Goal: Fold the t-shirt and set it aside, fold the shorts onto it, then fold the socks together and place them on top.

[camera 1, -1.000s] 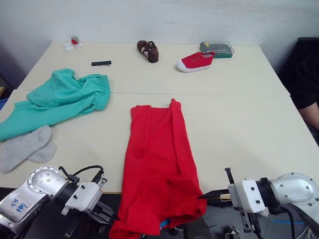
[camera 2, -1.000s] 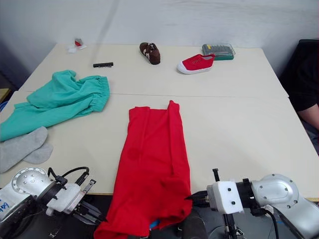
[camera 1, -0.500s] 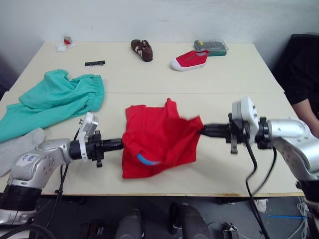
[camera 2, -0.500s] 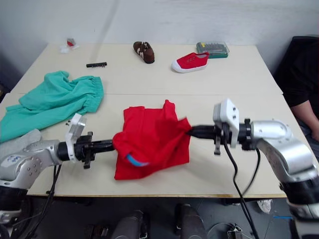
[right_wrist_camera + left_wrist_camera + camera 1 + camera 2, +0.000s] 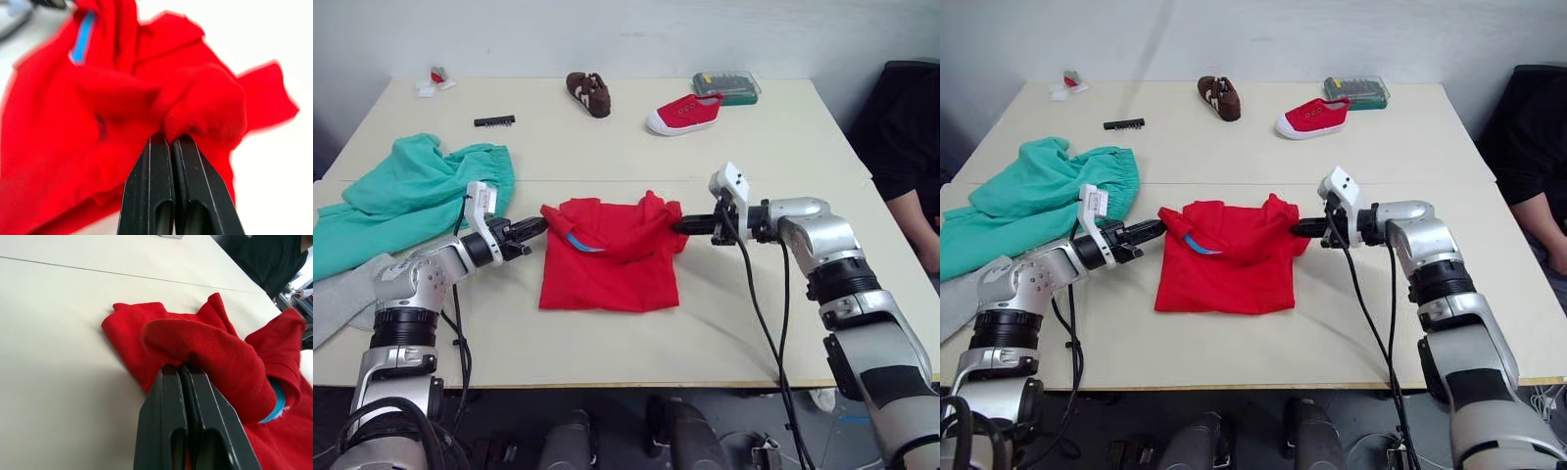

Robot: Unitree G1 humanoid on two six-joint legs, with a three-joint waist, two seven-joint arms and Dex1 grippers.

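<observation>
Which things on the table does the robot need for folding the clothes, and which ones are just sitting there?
Needed for the job:
t-shirt, pinched at both ends by the left gripper and right gripper
shorts
socks

Just lying about:
red shoe
brown shoe
black comb-like strip
clear box
small red and white item

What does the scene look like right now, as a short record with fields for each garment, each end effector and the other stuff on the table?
t-shirt: red, folded over on itself, lying mid-table
left end effector: shut on the t-shirt's left upper corner
right end effector: shut on the t-shirt's right upper corner
shorts: teal, unfolded, on the table left of the t-shirt
socks: grey, near the left table edge, below the shorts
far side of table: brown shoe, red shoe, clear case, black strip
</observation>
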